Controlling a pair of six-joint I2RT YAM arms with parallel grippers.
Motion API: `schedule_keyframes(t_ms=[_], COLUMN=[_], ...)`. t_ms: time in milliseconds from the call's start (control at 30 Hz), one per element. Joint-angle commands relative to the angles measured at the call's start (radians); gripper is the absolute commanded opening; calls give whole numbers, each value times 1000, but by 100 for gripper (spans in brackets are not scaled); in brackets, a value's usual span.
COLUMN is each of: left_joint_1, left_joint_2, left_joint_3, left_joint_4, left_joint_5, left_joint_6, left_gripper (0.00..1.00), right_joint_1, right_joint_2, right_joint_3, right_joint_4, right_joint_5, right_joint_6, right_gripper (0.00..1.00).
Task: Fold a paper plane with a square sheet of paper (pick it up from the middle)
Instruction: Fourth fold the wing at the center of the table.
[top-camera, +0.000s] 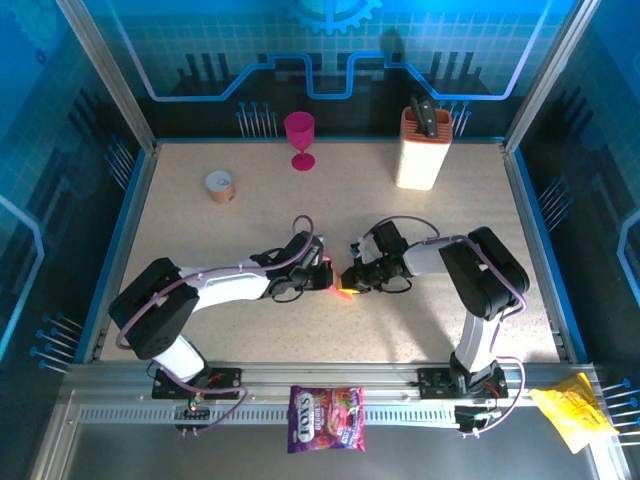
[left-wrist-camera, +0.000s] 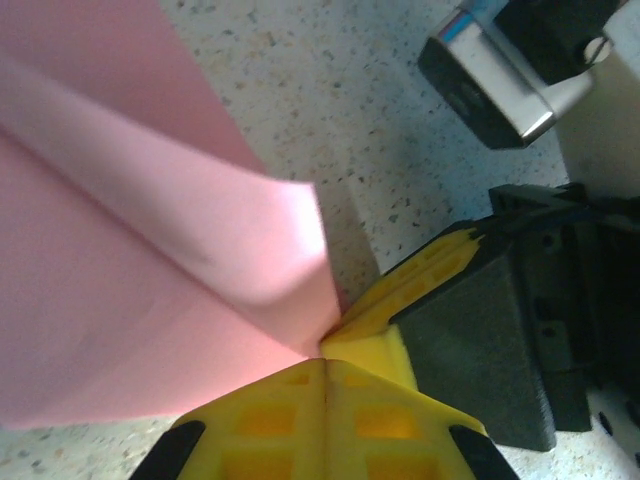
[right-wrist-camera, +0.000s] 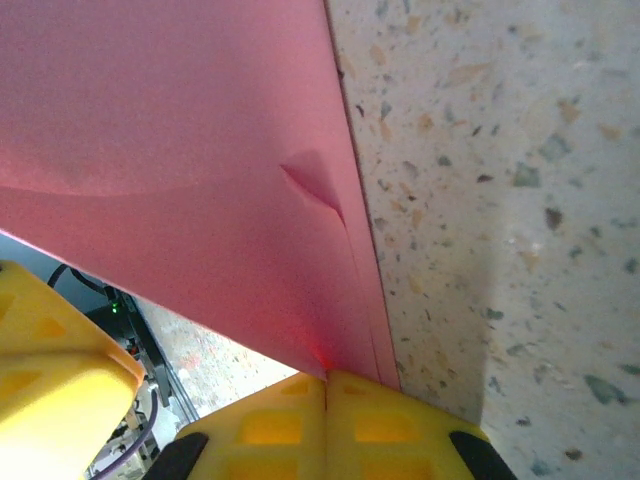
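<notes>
The salmon-pink sheet of paper (top-camera: 341, 277) is folded into several layers and hangs between both grippers at the table's middle. My left gripper (top-camera: 329, 272) comes in from the left and my right gripper (top-camera: 353, 275) from the right, tip to tip. In the left wrist view the yellow jaws (left-wrist-camera: 325, 362) are shut on a corner of the folded paper (left-wrist-camera: 150, 300), with the other arm's yellow finger (left-wrist-camera: 430, 280) just beside them. The right gripper (right-wrist-camera: 327, 378) is shut on the stacked layers of the paper (right-wrist-camera: 200, 170). Whether the paper has a plane's shape I cannot tell.
A magenta goblet (top-camera: 299, 135) and a cream knife block (top-camera: 423, 150) stand at the back. A small roll (top-camera: 220, 186) lies at the back left. On the near rail lie a purple candy bag (top-camera: 326, 418) and a yellow wrapper (top-camera: 572, 415).
</notes>
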Motion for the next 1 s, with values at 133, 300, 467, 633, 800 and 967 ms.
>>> schedule_keyframes(t_ms=[133,300,467,633,800,967], left_joint_1=[-5,-1,16,40,64,81], left_joint_2=[72,103,126,149,169,184], left_joint_3=[56,64,71,87,92,98], left_joint_4=[40,55,70,67,69,72], left_joint_5=[9,-16,-27,-29,-36,-40], left_joint_6=[52,69,83,97,107,118], left_gripper=[0,0,0,0,0,0], right_joint_1=[7,6,6,6,2,7], right_joint_2=[76,77,79,80,85,88], right_joint_3=[-34,-36,-35,-34,-34,-34], right_joint_4=[-26,-26,-28,-30,-28,-26], right_joint_5=[70,69,69,71,71,69], right_joint_6=[11,11,10,9,10,12], right_gripper=[0,0,0,0,0,0])
